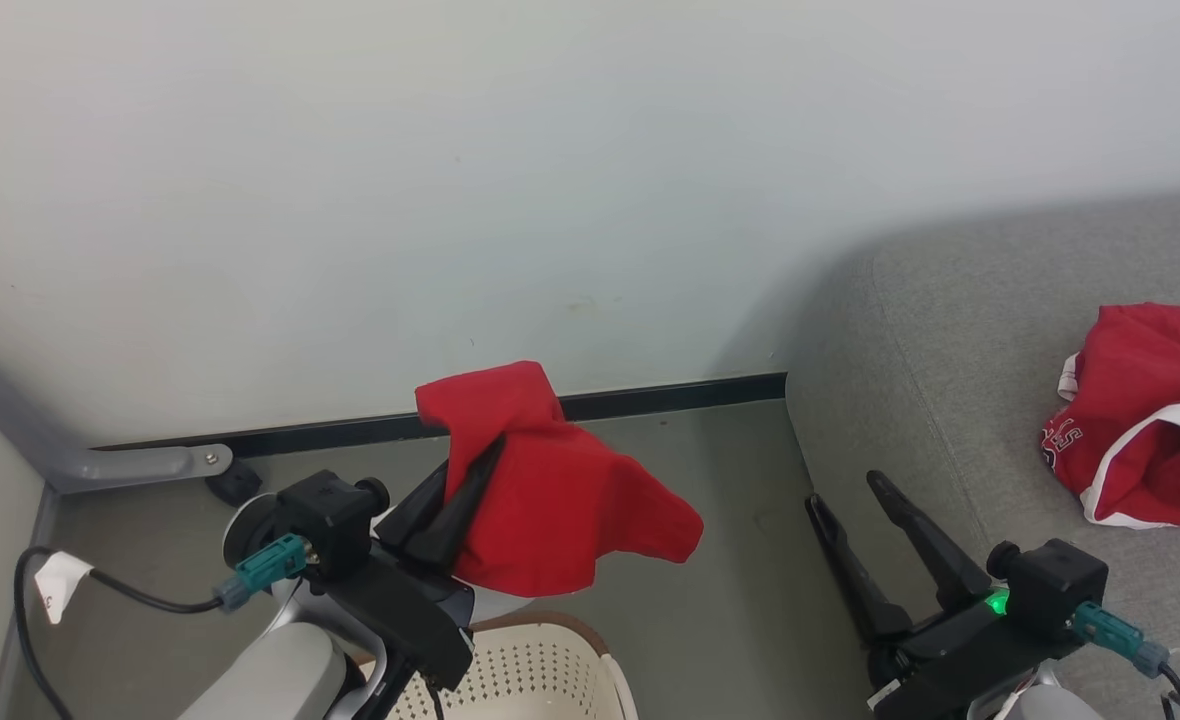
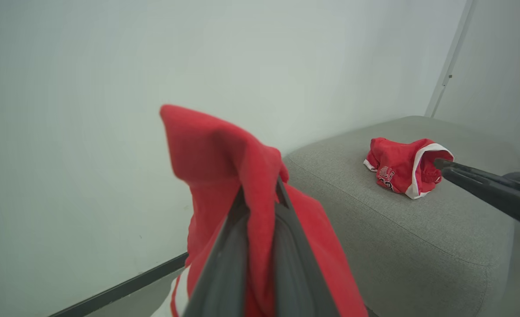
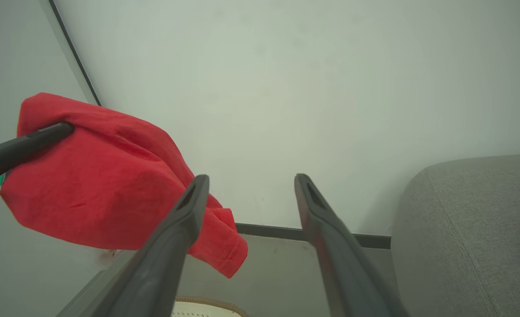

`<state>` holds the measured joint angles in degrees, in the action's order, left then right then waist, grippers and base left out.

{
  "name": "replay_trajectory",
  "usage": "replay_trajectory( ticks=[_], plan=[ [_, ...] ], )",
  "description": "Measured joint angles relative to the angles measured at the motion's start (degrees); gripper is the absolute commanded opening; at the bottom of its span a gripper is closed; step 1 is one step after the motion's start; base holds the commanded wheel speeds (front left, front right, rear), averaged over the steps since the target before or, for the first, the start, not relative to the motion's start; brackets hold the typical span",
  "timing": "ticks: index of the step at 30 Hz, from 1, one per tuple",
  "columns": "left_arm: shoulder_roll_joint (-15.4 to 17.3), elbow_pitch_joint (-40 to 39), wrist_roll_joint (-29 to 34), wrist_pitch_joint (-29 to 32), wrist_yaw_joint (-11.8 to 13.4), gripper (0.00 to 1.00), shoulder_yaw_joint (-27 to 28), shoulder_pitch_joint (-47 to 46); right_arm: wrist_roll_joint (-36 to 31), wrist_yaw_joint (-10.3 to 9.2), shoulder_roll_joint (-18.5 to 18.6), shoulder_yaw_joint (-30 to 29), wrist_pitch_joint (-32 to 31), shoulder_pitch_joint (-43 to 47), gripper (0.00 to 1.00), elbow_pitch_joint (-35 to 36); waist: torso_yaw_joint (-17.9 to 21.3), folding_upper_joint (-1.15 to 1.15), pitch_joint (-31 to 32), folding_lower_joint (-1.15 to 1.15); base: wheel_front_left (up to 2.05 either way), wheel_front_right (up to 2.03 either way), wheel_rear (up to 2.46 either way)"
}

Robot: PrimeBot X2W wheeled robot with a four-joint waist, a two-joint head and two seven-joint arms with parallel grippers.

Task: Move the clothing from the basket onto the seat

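With my left gripper (image 1: 470,480) clamped on a red jersey (image 1: 570,510) hanging above the basket (image 1: 540,660) and my right gripper (image 1: 845,490) spread wide and empty, I judge I'm mid-carry and must next close my right gripper on the jersey, then release it with my left.

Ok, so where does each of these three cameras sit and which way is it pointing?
Head view: on the head, facing forward and down at floor, wall and sofa; shows left gripper, jaws shut on a red shirt, right gripper, jaws open.
Left wrist view: on the left wrist, facing the sofa and a second shirt lying there; its own fingers pinch the red shirt.
Right wrist view: on the right wrist, facing the wall between its spread fingers.
Shared: both wrist views show the red shirt and sofa.
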<state>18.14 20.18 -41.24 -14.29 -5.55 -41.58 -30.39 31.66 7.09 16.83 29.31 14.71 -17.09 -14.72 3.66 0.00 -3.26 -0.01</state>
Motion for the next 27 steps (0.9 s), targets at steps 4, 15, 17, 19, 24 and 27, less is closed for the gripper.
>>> replay_trajectory(
  ticks=[4,15,17,19,24,27],
  plan=[
    [0.25,-1.55,0.08,-0.01,0.37,0.00,0.02,-0.02,0.18,0.00,0.98,3.10,-0.02,-0.63,1.00,-0.54,-0.03,0.01,0.06,0.00,0.00,0.00,0.00],
    [0.22,-4.24,0.55,0.00,0.89,0.00,-0.16,-0.07,0.16,0.00,3.43,11.36,-1.87,-8.75,1.00,-3.91,-0.62,0.01,-0.02,0.00,0.00,0.00,0.00],
    [0.14,-4.58,0.55,0.03,1.00,0.00,-0.29,-0.14,0.23,0.01,3.74,13.50,-2.59,-10.59,1.00,-5.19,-0.86,0.01,-0.08,0.01,0.00,0.00,0.00],
    [-0.23,-5.02,0.56,0.08,0.99,0.00,-0.73,-0.65,0.79,0.04,4.24,15.60,-3.26,-12.02,1.00,-6.21,-1.24,0.01,-0.20,0.01,0.00,0.00,0.00],
    [-0.87,-5.66,0.57,0.59,0.96,0.00,-1.11,-2.18,1.71,0.04,4.69,20.38,-4.64,-15.94,1.00,-10.32,-2.57,0.01,-0.55,0.01,0.00,0.00,0.00],
    [-1.16,-5.80,0.57,0.70,0.94,0.00,-1.32,-2.24,1.71,0.04,4.92,23.83,-5.60,-18.85,1.00,-12.19,-3.46,0.01,-0.75,0.01,0.00,0.00,0.00]
  ],
)
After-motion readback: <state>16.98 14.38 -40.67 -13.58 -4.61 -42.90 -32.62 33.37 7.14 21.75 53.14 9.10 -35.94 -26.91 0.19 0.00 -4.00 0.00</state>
